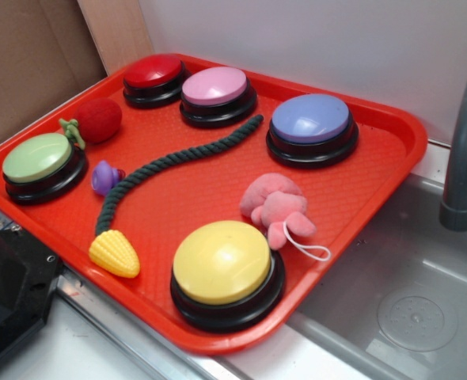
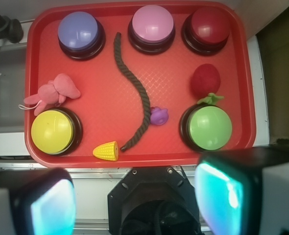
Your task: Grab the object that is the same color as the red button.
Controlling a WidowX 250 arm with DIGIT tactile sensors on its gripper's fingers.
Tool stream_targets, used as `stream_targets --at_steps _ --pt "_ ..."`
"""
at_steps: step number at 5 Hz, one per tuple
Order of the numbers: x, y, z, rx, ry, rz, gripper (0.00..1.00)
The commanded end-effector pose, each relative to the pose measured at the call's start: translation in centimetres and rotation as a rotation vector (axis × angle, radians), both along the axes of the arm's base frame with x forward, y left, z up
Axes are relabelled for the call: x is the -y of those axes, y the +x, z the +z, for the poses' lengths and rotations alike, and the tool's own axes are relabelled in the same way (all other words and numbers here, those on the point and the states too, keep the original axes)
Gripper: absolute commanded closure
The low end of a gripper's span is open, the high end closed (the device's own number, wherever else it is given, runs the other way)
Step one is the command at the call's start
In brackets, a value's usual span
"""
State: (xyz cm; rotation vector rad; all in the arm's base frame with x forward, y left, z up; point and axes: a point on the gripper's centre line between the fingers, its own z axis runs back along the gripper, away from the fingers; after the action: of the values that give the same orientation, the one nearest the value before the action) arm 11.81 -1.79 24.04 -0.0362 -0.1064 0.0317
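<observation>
The object, a small fuzzy red toy fruit [image 1: 99,119] with a green stem, lies on the red tray [image 1: 360,202] between the red button [image 1: 153,76] and the green button [image 1: 39,162]. From the wrist view the fruit [image 2: 205,80] sits just above the green button [image 2: 209,126], below the red button [image 2: 209,25]. My gripper [image 2: 137,203] hangs high over the tray's near edge, open, with both fingers wide apart and nothing between them. It is out of the exterior view.
Also on the tray: pink button [image 1: 216,91], blue button [image 1: 311,127], yellow button [image 1: 222,269], dark rope [image 1: 170,166], toy corn [image 1: 115,253], small purple toy [image 1: 105,177], pink plush [image 1: 275,207]. A sink [image 1: 415,301] and grey faucet [image 1: 465,150] lie right.
</observation>
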Motion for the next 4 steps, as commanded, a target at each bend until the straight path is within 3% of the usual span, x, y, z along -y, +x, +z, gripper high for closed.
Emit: stream_targets --at_steps 1,2,3,4 --pt "0.0 0.0 0.0 0.0 0.0 0.0 0.0" --pt "-1.6 0.7 -1.9 0.016 0.07 0.033 0.0" --pt "-3.1 1.5 -3.7 0.057 0.059 0.023 0.0" --pt "-5.4 2.2 -6.2 0.046 0.077 0.109 0.0"
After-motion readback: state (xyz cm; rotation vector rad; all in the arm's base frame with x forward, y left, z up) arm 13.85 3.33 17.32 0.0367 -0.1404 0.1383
